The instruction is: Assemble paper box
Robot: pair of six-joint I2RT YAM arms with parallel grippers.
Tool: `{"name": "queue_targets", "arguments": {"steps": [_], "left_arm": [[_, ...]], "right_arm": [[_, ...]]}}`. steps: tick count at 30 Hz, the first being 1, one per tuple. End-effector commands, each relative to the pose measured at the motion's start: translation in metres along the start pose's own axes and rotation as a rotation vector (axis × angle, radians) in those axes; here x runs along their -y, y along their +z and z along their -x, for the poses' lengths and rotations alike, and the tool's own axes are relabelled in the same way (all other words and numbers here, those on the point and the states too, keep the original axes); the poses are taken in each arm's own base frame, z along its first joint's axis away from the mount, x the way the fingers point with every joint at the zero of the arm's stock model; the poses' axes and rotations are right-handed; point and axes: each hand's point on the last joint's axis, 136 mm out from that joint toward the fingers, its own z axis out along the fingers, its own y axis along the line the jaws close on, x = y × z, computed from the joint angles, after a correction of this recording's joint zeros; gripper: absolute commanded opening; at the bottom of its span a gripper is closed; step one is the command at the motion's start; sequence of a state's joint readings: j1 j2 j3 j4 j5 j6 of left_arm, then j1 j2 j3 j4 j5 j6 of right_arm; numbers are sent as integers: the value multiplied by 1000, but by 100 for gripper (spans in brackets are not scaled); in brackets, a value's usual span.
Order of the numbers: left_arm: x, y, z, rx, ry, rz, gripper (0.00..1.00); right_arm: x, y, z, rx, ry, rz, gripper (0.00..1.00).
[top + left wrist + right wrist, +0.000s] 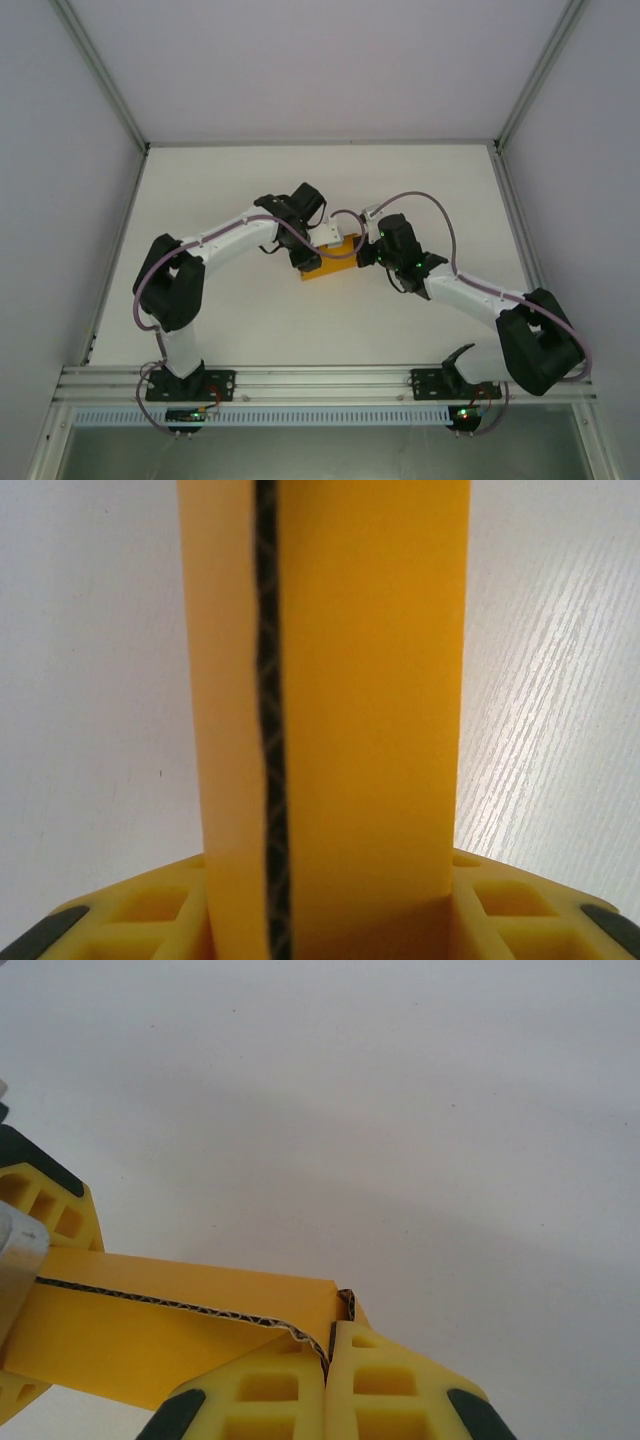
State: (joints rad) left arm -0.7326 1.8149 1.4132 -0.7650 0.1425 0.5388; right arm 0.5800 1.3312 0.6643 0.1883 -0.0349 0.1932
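The orange-yellow paper box is held above the white table, mid-table, between both arms. My left gripper has its left end, and my right gripper has its right end. In the left wrist view the box stands upright as two folded panels with a dark corrugated edge. It fills the gap between the yellow fingers of the left gripper, which is shut on it. In the right wrist view the right gripper is shut on a corner of the box, pinching the corrugated edge.
The white table is enclosed by metal frame posts and pale walls. An aluminium rail at the near edge carries both arm bases. A left gripper finger shows at the left in the right wrist view.
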Motion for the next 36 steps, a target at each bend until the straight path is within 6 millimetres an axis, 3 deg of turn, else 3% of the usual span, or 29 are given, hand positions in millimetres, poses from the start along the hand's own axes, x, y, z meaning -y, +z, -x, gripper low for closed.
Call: {"name": "queue_targets", "arguments": {"steps": [1, 3, 5, 13, 19, 23, 26, 31, 36], "left_arm": [[-6, 1, 17, 55, 21, 13, 41], [-9, -3, 20, 71, 13, 24, 44], [-11, -9, 23, 87, 0, 41, 55], [-15, -27, 21, 125, -88, 97, 69], [-14, -55, 20, 223, -227, 150, 79], [-26, -75, 3, 245, -386, 272, 83], [-28, -82, -12, 239, -481, 312, 80], [-24, -76, -28, 200, -565, 312, 60], [-36, -68, -38, 166, -624, 341, 48]], "right_arm": [[7, 3, -26, -80, -13, -50, 0], [12, 0, -23, -86, 6, -103, 0], [15, 0, -25, -108, 12, -133, 0], [11, 5, -27, -116, -13, -187, 0], [8, 3, -24, -118, -29, -246, 0], [3, 5, -28, -125, -12, -244, 0], [1, 5, -29, -133, 6, -247, 0], [-2, 4, -31, -165, 10, -255, 0], [-7, 5, -32, -182, 11, -241, 0]]}}
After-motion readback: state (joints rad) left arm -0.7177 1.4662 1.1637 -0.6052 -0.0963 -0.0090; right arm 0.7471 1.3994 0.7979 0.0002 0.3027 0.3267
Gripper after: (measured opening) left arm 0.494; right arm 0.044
